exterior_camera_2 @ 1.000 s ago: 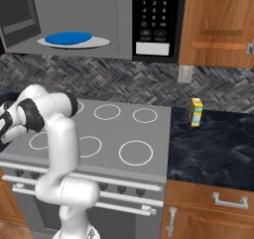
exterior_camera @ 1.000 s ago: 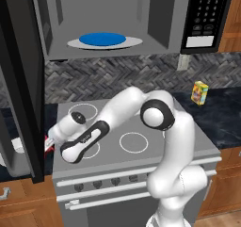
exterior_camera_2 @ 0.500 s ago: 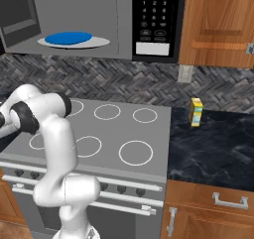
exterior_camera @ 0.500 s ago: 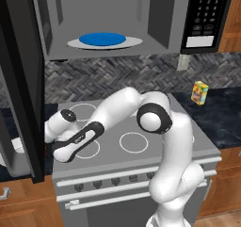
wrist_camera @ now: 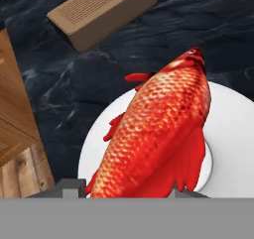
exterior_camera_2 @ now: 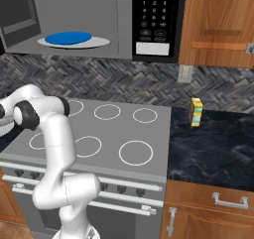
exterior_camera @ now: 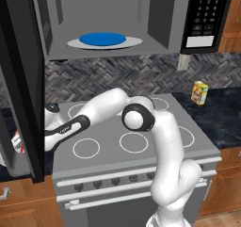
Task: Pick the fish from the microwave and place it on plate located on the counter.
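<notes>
Directly beneath my claw [wrist_camera: 130, 193], I am holding the red-orange scaled toy fish [wrist_camera: 158, 129] clamped above the round white plate [wrist_camera: 233, 134], ready for release.

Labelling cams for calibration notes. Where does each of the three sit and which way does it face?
Left base view: behind the arm to its left, facing forward and down at the stove and open microwave; arm rises lower right.
Right base view: behind to the right, same aim; arm lower left.
Hand view: on the hand, looking along the claw at the fish over the white plate on the counter.
Both base views share the stove, microwave, blue plate and yellow carton.
</notes>
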{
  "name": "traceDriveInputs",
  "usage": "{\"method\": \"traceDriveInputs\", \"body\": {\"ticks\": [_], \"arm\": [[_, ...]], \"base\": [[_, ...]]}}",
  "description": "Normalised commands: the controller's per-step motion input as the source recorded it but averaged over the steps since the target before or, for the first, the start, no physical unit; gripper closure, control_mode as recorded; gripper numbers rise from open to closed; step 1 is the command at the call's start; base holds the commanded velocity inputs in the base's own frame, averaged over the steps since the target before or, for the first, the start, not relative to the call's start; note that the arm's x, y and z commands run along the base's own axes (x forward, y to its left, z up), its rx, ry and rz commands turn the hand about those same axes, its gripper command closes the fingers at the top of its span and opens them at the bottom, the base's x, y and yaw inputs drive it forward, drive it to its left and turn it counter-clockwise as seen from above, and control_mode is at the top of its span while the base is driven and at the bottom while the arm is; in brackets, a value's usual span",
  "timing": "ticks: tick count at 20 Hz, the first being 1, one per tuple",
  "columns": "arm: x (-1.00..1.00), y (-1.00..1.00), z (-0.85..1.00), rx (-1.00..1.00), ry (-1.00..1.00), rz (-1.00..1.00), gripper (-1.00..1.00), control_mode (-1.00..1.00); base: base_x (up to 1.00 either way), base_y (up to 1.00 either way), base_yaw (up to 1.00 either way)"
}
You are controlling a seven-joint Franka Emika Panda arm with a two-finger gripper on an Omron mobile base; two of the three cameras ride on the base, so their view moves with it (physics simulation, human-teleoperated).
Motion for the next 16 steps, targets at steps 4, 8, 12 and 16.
{"method": "traceDriveInputs", "body": {"ticks": [4, 8, 12, 16], "arm": [[0.43, 0.03, -0.39, 0.00, 0.00, 0.00, 1.00, -1.00], [0.20, 0.05, -0.46, 0.00, 0.00, 0.00, 1.00, -1.00], [0.17, 0.14, -0.40, 0.00, 0.00, 0.00, 1.00, -1.00], [0.20, 0.24, -0.25, -0.01, 0.00, 0.00, 1.00, -1.00]], "base": [[0.00, 0.00, 0.00], [0.00, 0.00, 0.00], [0.00, 0.00, 0.00], [0.00, 0.00, 0.00]]}}
